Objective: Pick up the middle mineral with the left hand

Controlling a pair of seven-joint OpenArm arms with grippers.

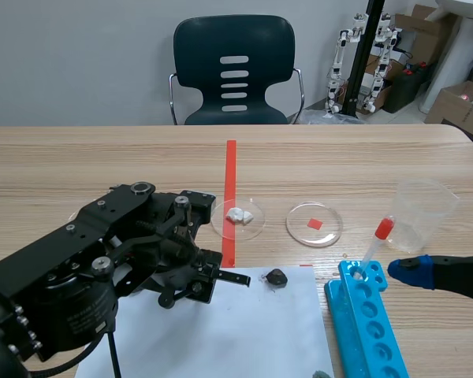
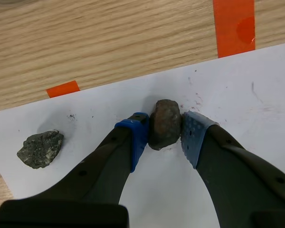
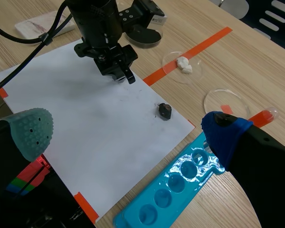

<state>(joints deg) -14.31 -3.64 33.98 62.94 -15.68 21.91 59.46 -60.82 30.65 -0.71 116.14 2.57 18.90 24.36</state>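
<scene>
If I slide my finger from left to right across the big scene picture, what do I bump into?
Left arm → dish with white lumps → dark rock → dish with the red square → blue rack → clear cup.

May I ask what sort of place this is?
Probably a robotics lab: small white robot arms stand at the back beside cardboard boxes, and the table holds a blue test-tube rack.

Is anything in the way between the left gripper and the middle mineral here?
Nothing visible. The middle mineral sits directly between the left gripper's pads, which touch it on both sides, on the white paper.
</scene>
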